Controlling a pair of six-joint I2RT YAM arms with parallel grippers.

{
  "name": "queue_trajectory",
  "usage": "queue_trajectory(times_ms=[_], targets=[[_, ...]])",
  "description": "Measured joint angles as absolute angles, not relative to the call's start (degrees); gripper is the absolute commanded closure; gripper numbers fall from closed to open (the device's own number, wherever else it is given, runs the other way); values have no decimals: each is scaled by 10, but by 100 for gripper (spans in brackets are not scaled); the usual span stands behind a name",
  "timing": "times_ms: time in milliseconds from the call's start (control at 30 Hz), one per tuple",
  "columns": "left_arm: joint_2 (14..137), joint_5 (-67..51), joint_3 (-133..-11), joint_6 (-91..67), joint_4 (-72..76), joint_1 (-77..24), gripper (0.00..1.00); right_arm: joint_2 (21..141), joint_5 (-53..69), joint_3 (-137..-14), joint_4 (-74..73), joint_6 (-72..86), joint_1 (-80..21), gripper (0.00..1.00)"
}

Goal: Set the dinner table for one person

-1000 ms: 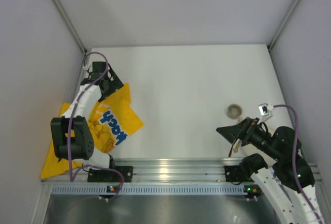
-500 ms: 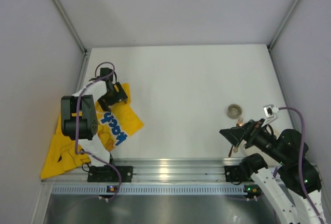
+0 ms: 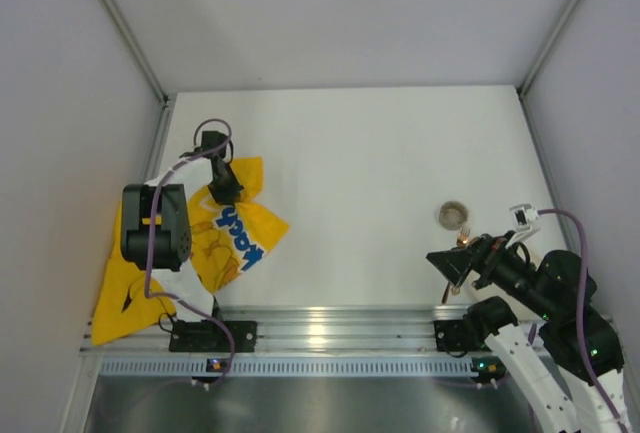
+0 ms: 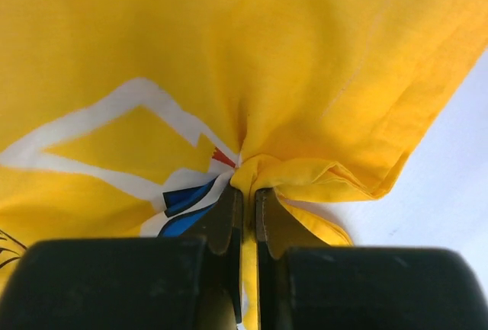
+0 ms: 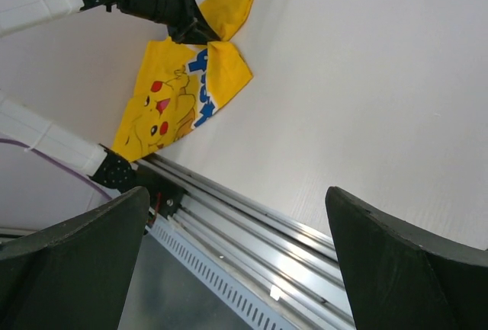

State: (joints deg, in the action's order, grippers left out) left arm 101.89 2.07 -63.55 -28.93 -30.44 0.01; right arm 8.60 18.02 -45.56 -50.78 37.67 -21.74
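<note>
On the dinner table (image 3: 380,153), frame's left: yellow cloth mat (image 3: 240,238), crumpled.
Left gripper (image 3: 226,193): pinching a gathered fold at the mat's upper edge.
Right gripper (image 3: 448,261): fingers spread, empty, lower right.
Handling: mat likely light, limp, bunches easily; take corners. Table rigid.

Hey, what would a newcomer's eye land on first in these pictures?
The bright yellow cartoon-printed cloth, crumpled at the left side of the white table, stands out most. The left hand is shut on a bunched fold near its far corner. At the right, the right hand hangs open near a small round object.
</note>
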Motion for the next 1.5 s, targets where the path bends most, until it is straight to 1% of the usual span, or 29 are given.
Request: queue_trajectory(times_ms=[100,200,300,400,467,500,533,667,767,967,1067,1133,1233,1367,1500], targets=[[1035,24,-660,-293,-311,-44,100,86,180,-456,-510,373,-217,0],[1078,22,-722,-298,-318,-112,100,86,179,-456,-511,370,-217,0],[1140,27,-815,-300,-336,-188,100,87,176,-462,-521,366,-217,0],[1215,40,-938,-296,-362,-261,100,87,171,-468,-526,363,-218,0],[1269,43,-1026,-289,-377,-307,49,87,167,-472,-531,360,-218,0],[1289,41,-1062,-284,-383,-327,14,87,165,-474,-535,360,-218,0],[1306,38,-1091,-284,-388,-344,2,87,162,-475,-537,359,-218,0],[1341,23,-1162,-289,-405,-409,1,87,149,-487,-553,357,-218,0],[1341,25,-1188,-299,-420,-433,1,86,137,-491,-561,355,-219,0],[1292,74,-1183,-306,-443,-408,2,86,123,-492,-570,355,-220,0],[1220,105,-1115,-306,-441,-369,2,88,123,-486,-564,355,-220,0],[1160,120,-1039,-308,-439,-336,2,96,127,-470,-557,355,-220,0],[1106,134,-942,-310,-435,-288,2,135,138,-443,-546,351,-220,0],[1104,146,-851,-307,-438,-249,2,197,155,-407,-518,350,-220,0],[1137,143,-826,-301,-439,-250,2,220,170,-388,-496,351,-220,0]])
